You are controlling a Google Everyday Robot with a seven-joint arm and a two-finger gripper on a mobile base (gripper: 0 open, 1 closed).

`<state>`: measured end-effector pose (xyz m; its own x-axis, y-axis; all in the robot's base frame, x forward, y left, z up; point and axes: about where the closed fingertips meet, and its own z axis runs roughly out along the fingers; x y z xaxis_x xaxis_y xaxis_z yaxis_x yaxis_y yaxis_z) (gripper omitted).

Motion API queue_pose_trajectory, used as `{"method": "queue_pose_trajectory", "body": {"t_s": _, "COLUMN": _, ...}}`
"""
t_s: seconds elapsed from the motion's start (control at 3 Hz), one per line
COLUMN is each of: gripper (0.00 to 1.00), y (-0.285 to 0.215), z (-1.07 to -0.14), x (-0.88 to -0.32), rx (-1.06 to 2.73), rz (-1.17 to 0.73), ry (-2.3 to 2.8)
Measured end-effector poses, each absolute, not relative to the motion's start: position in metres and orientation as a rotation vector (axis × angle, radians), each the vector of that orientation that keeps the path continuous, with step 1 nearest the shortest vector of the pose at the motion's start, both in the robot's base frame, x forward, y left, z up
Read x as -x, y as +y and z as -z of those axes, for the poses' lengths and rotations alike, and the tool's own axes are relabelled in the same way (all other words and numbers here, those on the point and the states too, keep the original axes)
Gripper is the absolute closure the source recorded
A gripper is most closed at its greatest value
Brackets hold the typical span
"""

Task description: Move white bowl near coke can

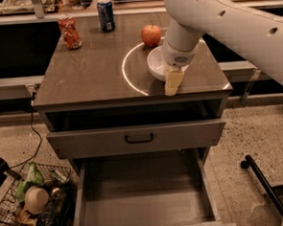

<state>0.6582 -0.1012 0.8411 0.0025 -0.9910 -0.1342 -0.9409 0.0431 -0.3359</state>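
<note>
Though nr edge [193, 91], gripper [172, 80] prob. on bowl [155, 64]

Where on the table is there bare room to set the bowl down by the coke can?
Bare tabletop lies in front of the coke can, left of the white bowl. Crowded at right: apple, bowl, and the gripper at the bowl's front rim.

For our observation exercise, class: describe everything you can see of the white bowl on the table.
The white bowl is round, glossy and plain, looking like ceramic or plastic. It stands upright on the brown table, toward the right front edge, close in front of the apple. The arm covers its right half; the gripper is down at its near rim.
</note>
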Motion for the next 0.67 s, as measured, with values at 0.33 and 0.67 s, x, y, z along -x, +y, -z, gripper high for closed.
{"method": "queue_pose_trajectory", "body": {"t_s": 0.33, "gripper": 0.07, "y": -0.101, "z": -0.841, "x": -0.658, "rx": 1.956, "rz": 0.211, "ry": 1.997}}
{"method": "queue_pose_trajectory", "body": {"t_s": 0.67, "gripper": 0.00, "y": -0.110, "z": -0.854, "x": -0.661, "rx": 1.950, "rz": 0.226, "ry": 2.001}}
